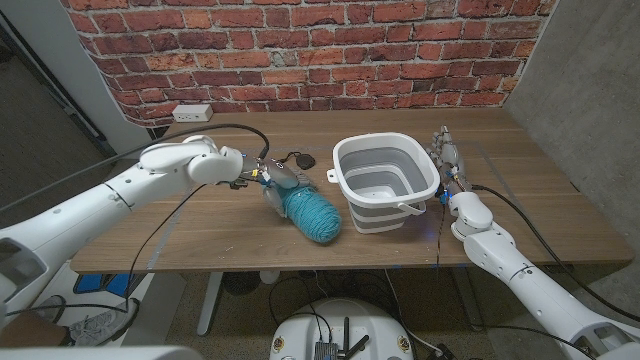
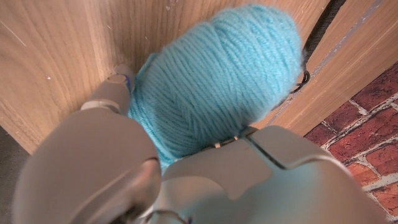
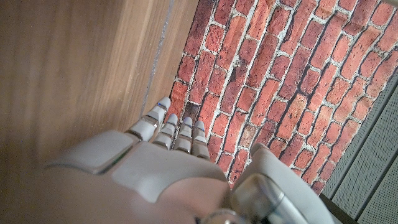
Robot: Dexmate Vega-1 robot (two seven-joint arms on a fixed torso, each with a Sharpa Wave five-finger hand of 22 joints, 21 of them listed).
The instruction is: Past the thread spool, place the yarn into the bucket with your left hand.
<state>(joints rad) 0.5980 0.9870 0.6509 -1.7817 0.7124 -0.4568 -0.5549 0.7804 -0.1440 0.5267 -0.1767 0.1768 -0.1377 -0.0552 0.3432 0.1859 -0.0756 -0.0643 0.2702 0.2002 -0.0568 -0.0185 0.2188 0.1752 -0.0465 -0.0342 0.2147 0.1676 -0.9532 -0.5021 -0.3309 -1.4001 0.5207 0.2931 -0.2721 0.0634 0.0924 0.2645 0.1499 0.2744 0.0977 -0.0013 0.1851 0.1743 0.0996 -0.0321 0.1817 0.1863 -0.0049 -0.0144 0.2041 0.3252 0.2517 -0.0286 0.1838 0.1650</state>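
Note:
A teal yarn ball lies against my open left hand, just left of the grey-and-white bucket. In the left wrist view, the yarn bulges out past my left hand, which has one finger at the yarn's left edge, with the table beyond. A small dark object, perhaps the thread spool, lies behind the yarn. My right hand is held level at the bucket's right side, fingers straight and holding nothing; the right wrist view shows the same hand against the brick wall.
The bucket stands open at the table's middle right, its handle hanging on the near side. A black cable runs along the table behind my left arm. A white outlet box sits on the table at the back left.

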